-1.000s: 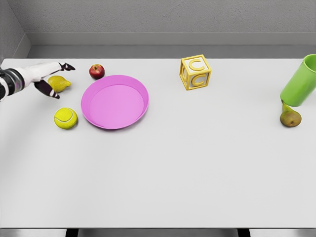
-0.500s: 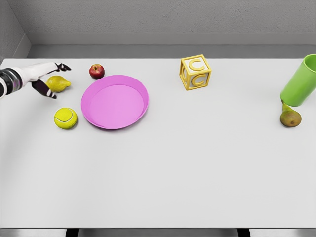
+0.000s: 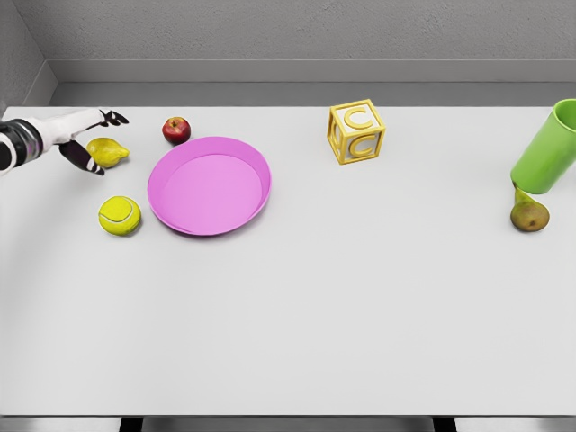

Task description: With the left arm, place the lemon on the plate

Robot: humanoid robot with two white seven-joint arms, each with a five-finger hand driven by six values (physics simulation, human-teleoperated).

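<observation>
One hand is in view, the left hand [image 3: 85, 135], reaching in over the desk's [image 3: 360, 315] left edge toward the far left corner. Its dark-tipped fingers [image 3: 112, 116] are spread around the lemon [image 3: 109, 151], one set above it and the thumb below and to the left, bracketing the fruit without clearly clamping it; I judge the hand open and lining up a grasp, not carrying anything yet. The lemon rests on the desk near that far left corner, apart from the pink plate [image 3: 256, 171], which lies just to its right. The spread suits the job: a rounded fruit needs fingers on opposite sides before they close, and the plate's closeness means only a short carry is left once it is held.

Crowding matters here. A red apple [image 3: 176, 130] sits near the far edge, between the lemon and the plate's far rim, and a yellow tennis ball [image 3: 120, 216] lies nearer the front, just off the plate's left rim, so either could be nudged.

Further right stands a yellow letter block [image 3: 356, 131], whose faces read "C". At the right edge a green cup [image 3: 549, 148] leans over a pear [image 3: 530, 214]. No other writing shows. The right arm is out of sight.
</observation>
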